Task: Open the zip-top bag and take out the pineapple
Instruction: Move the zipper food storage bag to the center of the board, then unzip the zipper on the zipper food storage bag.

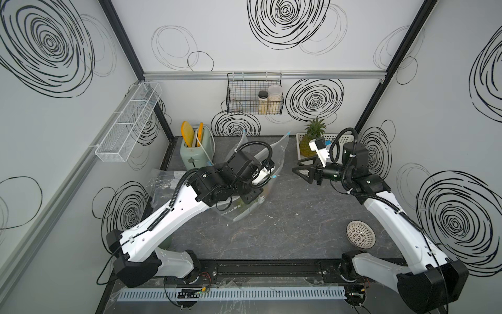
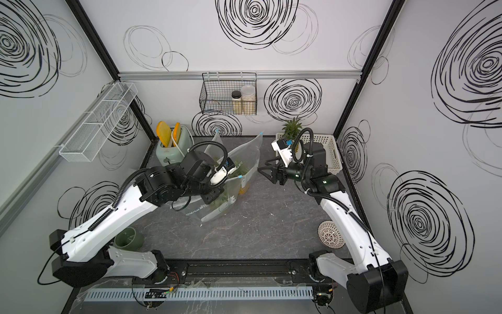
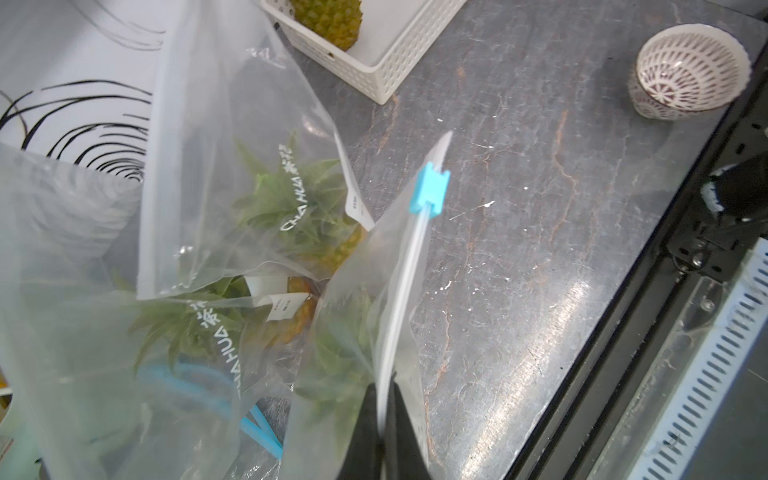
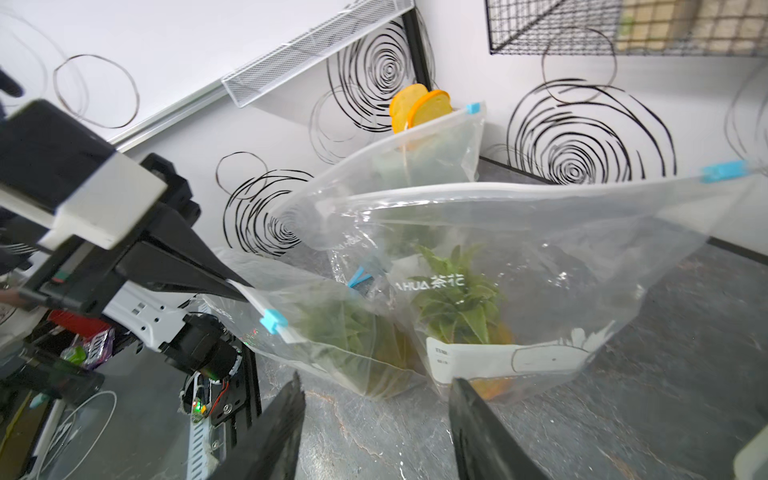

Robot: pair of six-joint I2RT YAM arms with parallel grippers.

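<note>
Several clear zip-top bags stand bunched at the middle of the dark table, each with a pineapple inside. My left gripper (image 3: 384,395) is shut on the white zip strip (image 3: 405,291) of the nearest zip-top bag (image 4: 332,353), a short way from its blue slider (image 3: 430,193). The pineapple's green crown (image 4: 345,328) shows through the plastic. The slider also shows in both top views (image 1: 276,177) (image 2: 239,177). My right gripper (image 1: 300,174) (image 4: 376,380) is open just right of the bags, high over the table, with nothing between its fingers.
A bare pineapple (image 1: 312,138) stands in a white basket (image 1: 336,137) at the back right. A green toaster (image 1: 195,155) sits at the back left, a patterned bowl (image 1: 360,234) at the front right, and a green cup (image 2: 128,239) by the left arm's base.
</note>
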